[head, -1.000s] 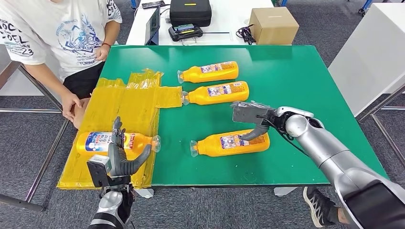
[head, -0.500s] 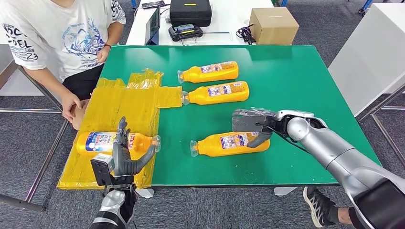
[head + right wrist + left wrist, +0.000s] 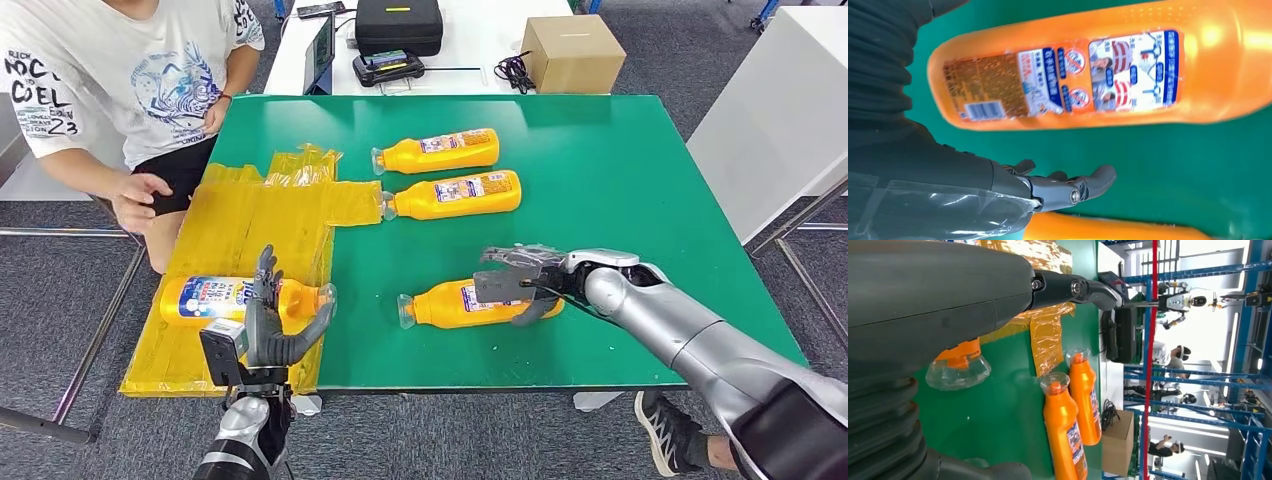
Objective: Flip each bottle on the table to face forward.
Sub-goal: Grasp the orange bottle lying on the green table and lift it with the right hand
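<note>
Bottle [image 3: 480, 302] nearest the counter's [image 3: 620, 180] front edge lies on its side under the spread, empty right hand [image 3: 520, 285], seemingly about to be gripped and rolled (left hand [image 3: 272, 325] hovers released by the bottle on yellow sheet [image 3: 215, 297])

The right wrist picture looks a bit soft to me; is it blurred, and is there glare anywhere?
Right wrist view: the bottle label is slightly soft, with bright glare spots on the orange bottle. Left wrist view: the windows behind are washed out white, while the left hand up close is a dark mass. Head view: evenly lit and sharp, with only faint sheen on the green table.
</note>
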You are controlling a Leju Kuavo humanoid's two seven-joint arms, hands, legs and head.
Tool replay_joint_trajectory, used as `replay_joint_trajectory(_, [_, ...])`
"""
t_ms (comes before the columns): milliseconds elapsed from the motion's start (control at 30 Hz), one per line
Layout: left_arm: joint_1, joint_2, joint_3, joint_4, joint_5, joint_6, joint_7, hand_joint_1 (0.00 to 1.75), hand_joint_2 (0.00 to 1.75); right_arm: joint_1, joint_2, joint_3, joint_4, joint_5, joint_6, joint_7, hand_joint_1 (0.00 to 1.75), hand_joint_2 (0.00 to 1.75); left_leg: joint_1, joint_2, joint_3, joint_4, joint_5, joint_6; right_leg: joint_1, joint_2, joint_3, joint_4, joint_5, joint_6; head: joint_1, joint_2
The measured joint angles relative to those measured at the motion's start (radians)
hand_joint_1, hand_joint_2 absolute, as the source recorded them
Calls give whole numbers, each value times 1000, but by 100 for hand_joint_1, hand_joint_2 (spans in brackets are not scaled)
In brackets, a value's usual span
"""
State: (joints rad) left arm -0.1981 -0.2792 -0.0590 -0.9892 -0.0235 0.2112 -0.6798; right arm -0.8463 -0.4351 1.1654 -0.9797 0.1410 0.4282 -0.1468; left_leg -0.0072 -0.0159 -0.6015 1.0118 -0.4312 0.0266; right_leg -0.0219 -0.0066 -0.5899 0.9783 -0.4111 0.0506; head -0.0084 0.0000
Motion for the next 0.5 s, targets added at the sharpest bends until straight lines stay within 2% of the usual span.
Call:
replay_joint_trajectory(200, [0, -1, -8, 10, 3, -6, 0, 0, 175, 21, 32, 32, 49, 31, -33, -3, 0, 175, 0, 0, 0, 0, 0, 0, 0, 0, 0, 0, 0, 0, 0, 0])
replay_joint_trajectory(500, [0, -1, -14, 16, 3, -8, 0, 0, 175, 25, 47, 55, 76, 32, -38, -4, 0, 175, 0, 0, 0, 0, 0, 0, 0, 0, 0, 0, 0, 0, 0, 0])
